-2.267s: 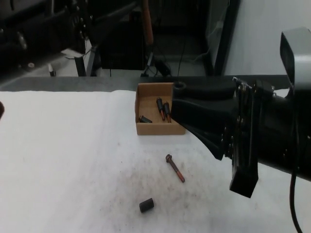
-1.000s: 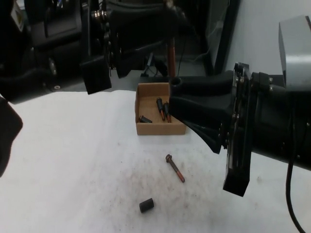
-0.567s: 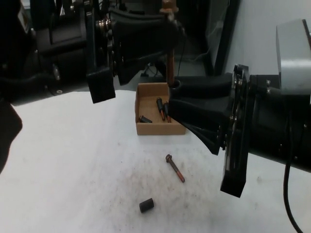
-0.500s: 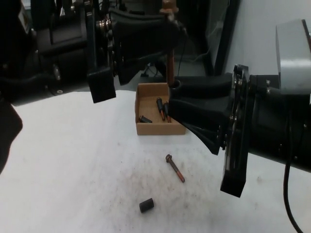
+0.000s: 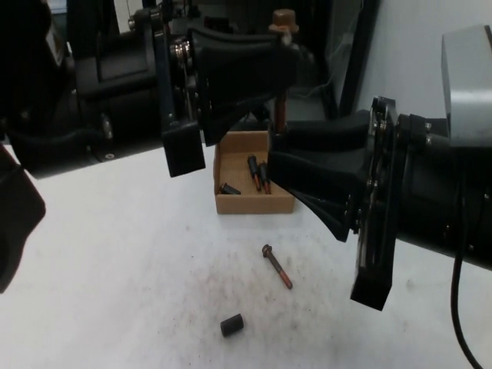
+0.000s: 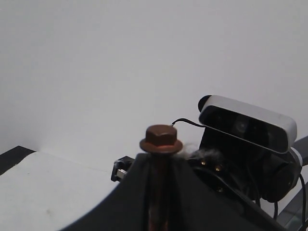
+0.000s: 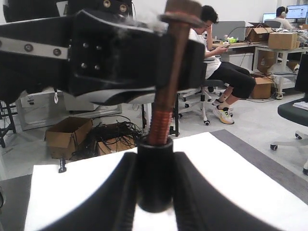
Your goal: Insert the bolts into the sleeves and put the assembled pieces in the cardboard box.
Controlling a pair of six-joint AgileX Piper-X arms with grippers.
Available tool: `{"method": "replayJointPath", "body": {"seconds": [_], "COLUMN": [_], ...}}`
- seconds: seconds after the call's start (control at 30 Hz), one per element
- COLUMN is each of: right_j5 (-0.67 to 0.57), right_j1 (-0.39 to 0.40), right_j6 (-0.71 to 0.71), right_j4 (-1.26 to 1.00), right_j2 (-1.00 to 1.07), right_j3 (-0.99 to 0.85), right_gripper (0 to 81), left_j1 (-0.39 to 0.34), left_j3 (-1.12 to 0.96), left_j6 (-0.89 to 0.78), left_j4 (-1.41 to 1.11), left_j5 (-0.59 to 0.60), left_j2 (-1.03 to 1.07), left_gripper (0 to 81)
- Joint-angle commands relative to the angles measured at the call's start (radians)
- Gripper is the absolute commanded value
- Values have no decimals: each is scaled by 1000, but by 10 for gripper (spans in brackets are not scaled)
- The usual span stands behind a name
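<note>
Right wrist view: pinching sleeve (image 7: 155, 173) upright in right hand (image 7: 155, 190), fingers pressed on its sides, mouth up and free. Gripping bolt (image 7: 168, 86) with left hand (image 6: 159, 187) on the shank just under the hex head, head up. Threaded tip at the sleeve mouth, seemingly just inside; cannot tell how deep. Both held up off the desk (image 5: 115, 269), near the box (image 5: 254, 205) in the high view.

Handling, as a judgement: metal bolt and hard dark sleeve, both stiff, small and probably light for these hands, nothing fragile. Smooth round surfaces, so likely to roll or pivot in a two-finger pinch if pushed off-axis. Best to hold the sleeve at mid-body with the mouth clear. Best to hold the bolt high on the shank so the lower length can slide in. Needs shank and bore lined up. A tilt could catch the threads on the rim or lever the sleeve out of the pinch. Calls for a straight, gentle push down.

On the desk: spare bolt (image 5: 277, 267) lying flat in front of the box, spare sleeve (image 5: 231, 324) nearer, on its side, apart from it. For those, take the bolt across the shank near the head and the sleeve across its round body. Inside the box: a few dark pieces (image 5: 257, 171) already.
</note>
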Motion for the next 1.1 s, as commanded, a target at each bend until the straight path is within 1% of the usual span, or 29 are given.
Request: {"method": "replayJointPath", "body": {"seconds": [0.0,0.1,0.2,0.23,0.3,0.4,0.43,0.53,0.6,0.83,1.07], "right_j5": [17,17,17,17,17,17,17,17,17,17,17], "right_j1": [-2,-2,-2,-2,-2,-2,-2,-2,-2,-2,-2], "right_j6": [-2,-2,0,0,0,0,0,0,0,0,0], "right_j4": [-29,-38,-50,-50,-50,-50,-50,-50,-50,-50,-50], "right_j2": [-8,-8,-8,-8,-8,-8,-8,-8,-8,-8,-8], "right_j3": [-13,-13,-13,-13,-13,-13,-13,-13,-13,-13,-13], "right_gripper": [8,8,8,8,8,8,8,8,8,8,8], "left_j1": [-11,-11,-6,-5,-5,-5,-5,-5,-5,3,79], "left_j3": [-3,-3,-3,-3,-3,-3,-3,-3,-3,-3,-3], "left_j6": [7,98,208,230,266,275,275,272,272,272,272], "left_j4": [8,95,271,317,396,418,415,410,410,407,407], "left_j5": [21,53,105,117,136,140,140,135,135,134,102], "left_j2": [8,8,8,8,8,8,8,8,8,8,8], "left_gripper": [1,1,2,10,60,211,294,468,531,538,538]}}
